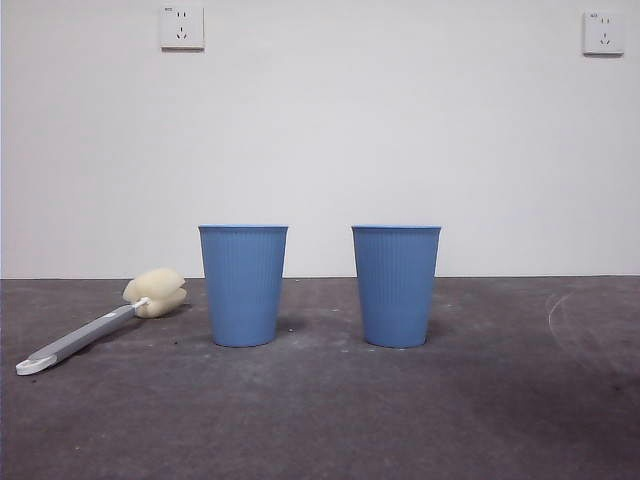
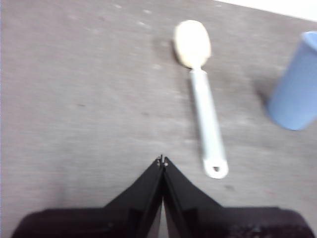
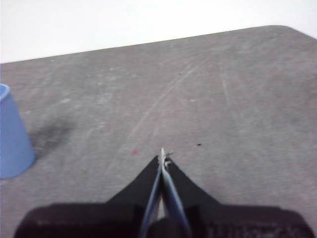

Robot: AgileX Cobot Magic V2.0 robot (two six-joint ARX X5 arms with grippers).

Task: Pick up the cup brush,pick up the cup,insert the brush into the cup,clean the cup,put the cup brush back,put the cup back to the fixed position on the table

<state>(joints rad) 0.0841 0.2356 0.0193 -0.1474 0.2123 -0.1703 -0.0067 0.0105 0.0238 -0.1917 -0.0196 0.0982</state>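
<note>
A plain white wall with two sockets backs a dark grey, scuffed table (image 1: 330, 420), and nothing on it is in anyone's grasp. Two blue ribbed cups stand upright side by side, apart from each other: one cup (image 1: 243, 285) nearer the brush, the other cup (image 1: 396, 285) off toward the far side, and there's no telling yet which one the task means. The cup brush (image 1: 105, 325) lies flat on the table beside the first cup, cream sponge head toward the wall, white looped end toward the camera. From the left wrist view, the left gripper (image 2: 162, 161) hovers above bare table with its jaws pressed together and nothing between them; the cup brush (image 2: 205, 109) lies just ahead of the tips and off to one side, with a blue cup (image 2: 296, 84) beyond it. The right gripper (image 3: 162, 154) also has its jaws closed on nothing, over open table, with a blue cup (image 3: 12, 134) well off to its side at the picture's edge. So this looks like the very start: the brush pickup is the step in hand and not yet begun. The next move, I'd judge, calls for the left jaws to part, shift across over the grey handle, and come down to straddle it.
</note>
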